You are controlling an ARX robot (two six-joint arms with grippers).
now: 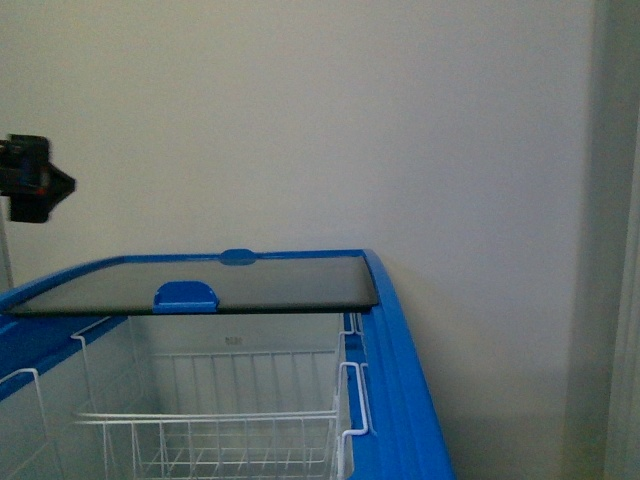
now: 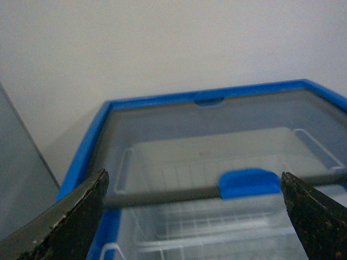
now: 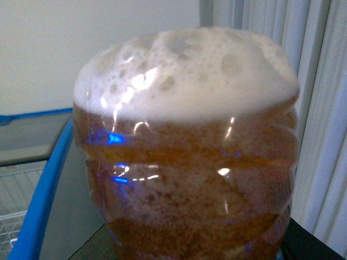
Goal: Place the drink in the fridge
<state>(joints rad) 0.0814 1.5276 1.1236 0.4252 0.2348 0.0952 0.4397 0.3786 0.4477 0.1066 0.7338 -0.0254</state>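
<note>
Amber, foam-topped drink (image 3: 184, 162) near blue-rimmed fridge (image 1: 400, 350)

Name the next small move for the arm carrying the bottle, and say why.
Probably carry the foamy amber plastic bottle over the open near half of the white chest fridge: its sliding glass lid is pushed back, the white wire basket lies exposed, and the front view shows no bottle above it yet.

The drink (image 3: 187, 162), a ribbed clear bottle of foamy amber liquid, fills the right wrist view. The fridge (image 1: 398, 350), white and blue-rimmed, stands half open.
</note>
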